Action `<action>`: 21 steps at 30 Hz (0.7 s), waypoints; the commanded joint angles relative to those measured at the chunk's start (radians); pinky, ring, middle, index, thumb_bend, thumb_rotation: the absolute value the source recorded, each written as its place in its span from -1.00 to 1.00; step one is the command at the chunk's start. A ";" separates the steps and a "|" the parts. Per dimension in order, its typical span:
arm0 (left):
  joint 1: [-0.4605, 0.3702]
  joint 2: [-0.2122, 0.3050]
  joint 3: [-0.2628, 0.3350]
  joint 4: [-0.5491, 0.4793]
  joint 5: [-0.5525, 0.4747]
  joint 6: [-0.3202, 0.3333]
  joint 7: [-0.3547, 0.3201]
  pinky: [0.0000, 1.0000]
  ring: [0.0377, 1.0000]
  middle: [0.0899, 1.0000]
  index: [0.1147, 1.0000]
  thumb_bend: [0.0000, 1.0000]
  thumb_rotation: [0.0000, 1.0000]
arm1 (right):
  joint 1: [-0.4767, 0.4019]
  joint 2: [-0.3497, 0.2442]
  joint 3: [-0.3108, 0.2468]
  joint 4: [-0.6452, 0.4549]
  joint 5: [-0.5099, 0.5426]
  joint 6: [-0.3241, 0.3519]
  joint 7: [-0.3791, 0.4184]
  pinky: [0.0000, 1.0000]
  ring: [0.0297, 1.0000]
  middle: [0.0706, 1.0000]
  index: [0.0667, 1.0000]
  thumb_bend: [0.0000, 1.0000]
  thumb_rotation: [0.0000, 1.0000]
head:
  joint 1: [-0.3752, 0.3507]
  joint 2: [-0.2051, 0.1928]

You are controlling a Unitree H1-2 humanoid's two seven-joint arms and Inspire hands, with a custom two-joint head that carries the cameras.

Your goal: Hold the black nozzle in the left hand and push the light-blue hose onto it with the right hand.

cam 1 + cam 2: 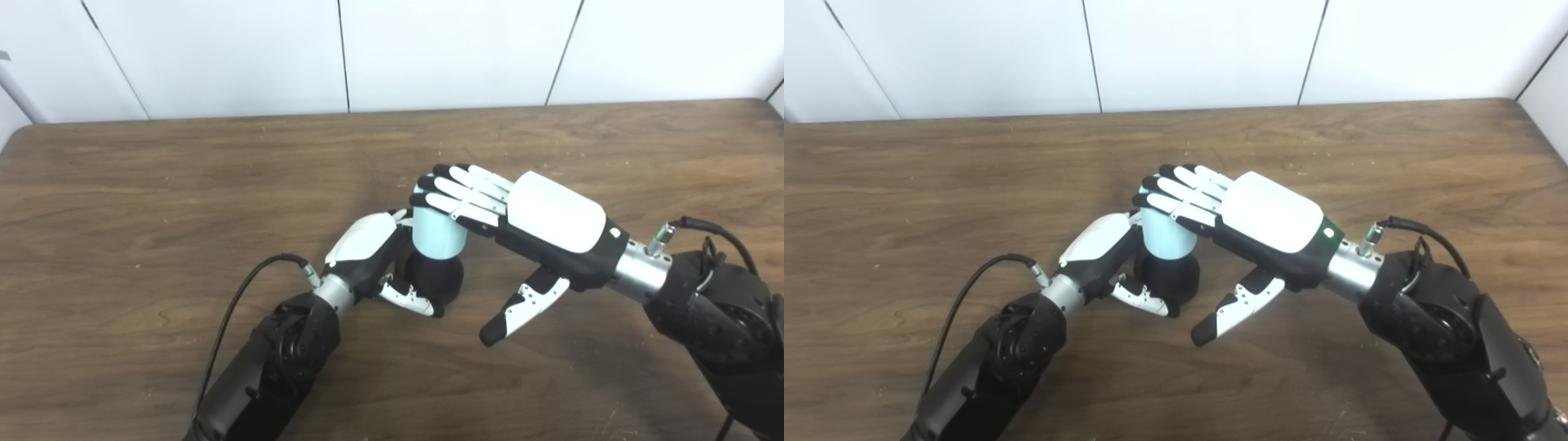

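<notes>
Hose [436, 231] stands upright on black nozzle [436, 277] at table [153, 202] centre | left hand [383, 260] wraps the nozzle, fingers closed round it | right hand [520, 226] lays flat fingers [456, 191] on hose top, thumb apart, gripping nothing | step: seating push, likely needing straight downward pressure | wood tabletop, white panelled wall [245, 55] behind

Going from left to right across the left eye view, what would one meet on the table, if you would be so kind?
Left hand → black nozzle with the light-blue hose standing on it → right hand. All of it lies over the wooden table.
</notes>
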 commanded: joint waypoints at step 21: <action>0.067 0.043 -0.021 0.059 0.013 0.079 -0.109 1.00 0.99 0.72 -0.17 0.04 -0.91 | 0.046 -0.046 0.053 0.048 -0.022 0.002 0.068 1.00 1.00 1.00 0.93 0.32 1.00 | 0.001 0.003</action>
